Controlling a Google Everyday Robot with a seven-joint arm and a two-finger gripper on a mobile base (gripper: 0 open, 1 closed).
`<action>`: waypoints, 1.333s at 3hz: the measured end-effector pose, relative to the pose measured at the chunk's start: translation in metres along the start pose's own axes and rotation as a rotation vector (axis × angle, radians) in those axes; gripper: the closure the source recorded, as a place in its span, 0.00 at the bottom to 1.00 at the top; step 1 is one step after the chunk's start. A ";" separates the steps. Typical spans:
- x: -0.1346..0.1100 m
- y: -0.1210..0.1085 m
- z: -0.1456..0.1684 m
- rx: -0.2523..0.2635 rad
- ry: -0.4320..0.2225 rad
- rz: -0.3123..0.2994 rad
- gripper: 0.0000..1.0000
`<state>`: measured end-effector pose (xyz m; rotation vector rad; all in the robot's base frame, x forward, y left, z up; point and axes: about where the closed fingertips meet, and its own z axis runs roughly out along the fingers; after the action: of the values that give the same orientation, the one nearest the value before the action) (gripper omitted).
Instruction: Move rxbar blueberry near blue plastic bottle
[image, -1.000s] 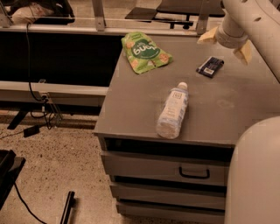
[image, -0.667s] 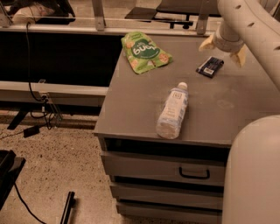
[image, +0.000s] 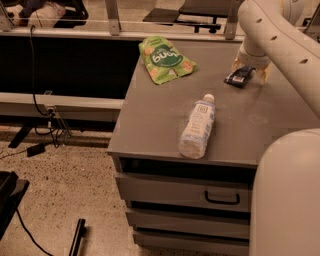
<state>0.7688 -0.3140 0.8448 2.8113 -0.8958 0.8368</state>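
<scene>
The rxbar blueberry (image: 238, 77), a small dark bar, lies flat at the back right of the grey cabinet top (image: 155, 120). My gripper (image: 249, 70) has come down over it, open, with one pale finger (image: 235, 65) to the bar's left and the other to its right. The arm hides part of the bar. The blue plastic bottle (image: 198, 127) lies on its side near the front edge, white cap pointing toward the back, well apart from the bar.
A green snack pouch (image: 164, 59) lies at the back left of the top. Below the top is a drawer with a handle (image: 222, 199). My white arm and body fill the right side. Cables lie on the speckled floor at left.
My gripper has dropped down and moved toward the bar, so its fingers now stand on either side of it. The bar, bottle and pouch have not moved.
</scene>
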 end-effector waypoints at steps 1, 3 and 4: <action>-0.001 -0.002 -0.001 0.003 0.000 -0.003 0.34; -0.006 -0.014 -0.012 0.040 -0.002 -0.020 0.63; -0.008 -0.016 -0.014 0.047 -0.007 -0.023 0.87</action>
<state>0.7658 -0.2935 0.8537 2.8603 -0.8535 0.8566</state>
